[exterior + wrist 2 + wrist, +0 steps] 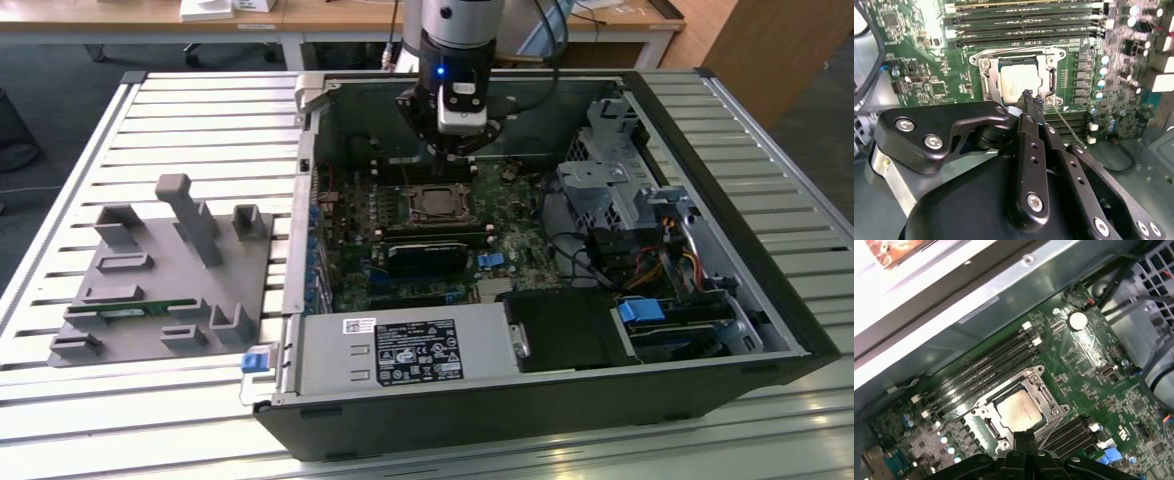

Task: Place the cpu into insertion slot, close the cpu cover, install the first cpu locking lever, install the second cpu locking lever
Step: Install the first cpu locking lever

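Lying on its side across the slatted table [200, 120], the open computer case [534, 410] takes up the middle and the exterior view's right. That turns the green motherboard [350, 215] face up, so the arm can come at it from above. A grey fixture tray [147, 290] sits well apart at the exterior view's left, its moulded holders probably there for parking parts.

The gripper [454, 160] hangs in the upper centre of the exterior view, just above the insertion slot [1050, 80]. Its pincer is narrow, fingertips [1029, 96] brought together with nothing visible between them. That seems to suit pressing or hooking something thin more than carrying a part.

The cpu cover [1043, 390] appears to lie flat over the socket, its window framing the chip. The cpu [1019, 410] is already seated there, its dull silver top level with the frame.

In the second wrist view a thin locking lever [1064, 122] slants away from the socket's corner, just beside the fingertips. It looks unlatched, though whether they touch it is hard to tell.
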Motion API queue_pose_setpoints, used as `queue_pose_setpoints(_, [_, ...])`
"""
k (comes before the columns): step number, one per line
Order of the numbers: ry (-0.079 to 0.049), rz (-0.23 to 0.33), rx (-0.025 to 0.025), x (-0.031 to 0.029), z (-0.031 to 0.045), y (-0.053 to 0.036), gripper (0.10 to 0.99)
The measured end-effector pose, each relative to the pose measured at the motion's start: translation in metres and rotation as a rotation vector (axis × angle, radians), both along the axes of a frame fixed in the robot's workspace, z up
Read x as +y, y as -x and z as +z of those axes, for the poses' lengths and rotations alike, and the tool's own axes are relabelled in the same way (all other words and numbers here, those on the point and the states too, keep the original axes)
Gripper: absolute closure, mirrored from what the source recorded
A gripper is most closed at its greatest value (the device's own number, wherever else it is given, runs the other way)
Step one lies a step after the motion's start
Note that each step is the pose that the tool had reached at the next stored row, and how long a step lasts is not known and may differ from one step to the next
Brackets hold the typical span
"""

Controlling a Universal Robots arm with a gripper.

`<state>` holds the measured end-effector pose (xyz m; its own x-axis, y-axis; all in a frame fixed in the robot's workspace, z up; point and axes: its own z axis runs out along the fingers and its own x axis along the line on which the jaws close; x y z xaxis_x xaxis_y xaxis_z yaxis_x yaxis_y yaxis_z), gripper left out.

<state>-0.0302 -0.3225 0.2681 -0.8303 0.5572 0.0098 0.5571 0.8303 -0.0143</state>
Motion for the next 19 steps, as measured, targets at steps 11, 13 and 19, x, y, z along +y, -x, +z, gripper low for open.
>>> queue_pose_setpoints(11, [0.0, 0.2, -0.0001, 0.0, 0.0, 0.0, 0.98])
queue_pose_setpoints(13, [0.0, 0.234, -0.0003, 0.0, 0.0, 0.0, 0.98])
queue_pose_setpoints(19, [0.0, 0.342, -0.0004, 0.0, -0.0001, 0.0, 0.98])
